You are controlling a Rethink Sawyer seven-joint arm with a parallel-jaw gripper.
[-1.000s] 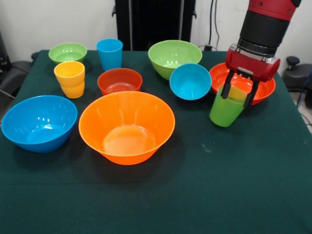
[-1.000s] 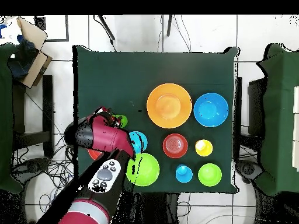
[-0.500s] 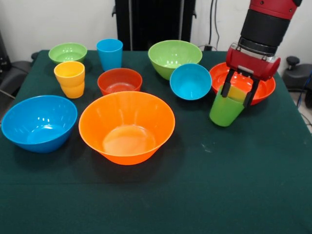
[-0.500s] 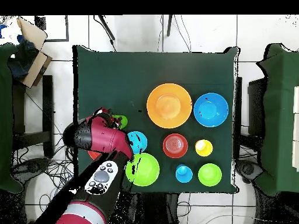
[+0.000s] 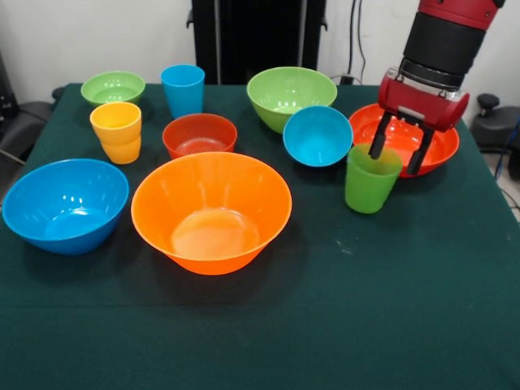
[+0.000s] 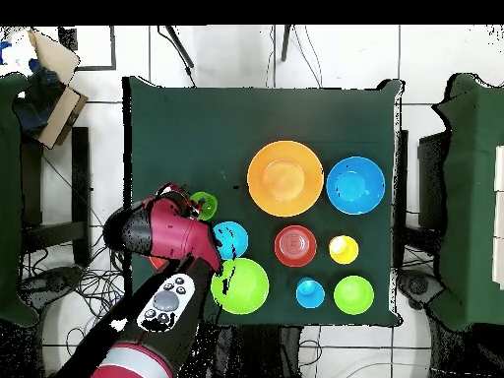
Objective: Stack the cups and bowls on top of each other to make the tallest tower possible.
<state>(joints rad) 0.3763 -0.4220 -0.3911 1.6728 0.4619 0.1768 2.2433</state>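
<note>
Dark green cloth covered the table (image 5: 390, 325), where the tool (image 5: 400, 158), fingers spread, stood over an upright green cup (image 5: 370, 180) at the frame's right.

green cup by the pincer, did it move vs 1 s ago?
Yes. The green cup was tilted, held by the pincer; now it stands upright on the table, slightly lower against the wide orange-red bowl behind it.
</note>
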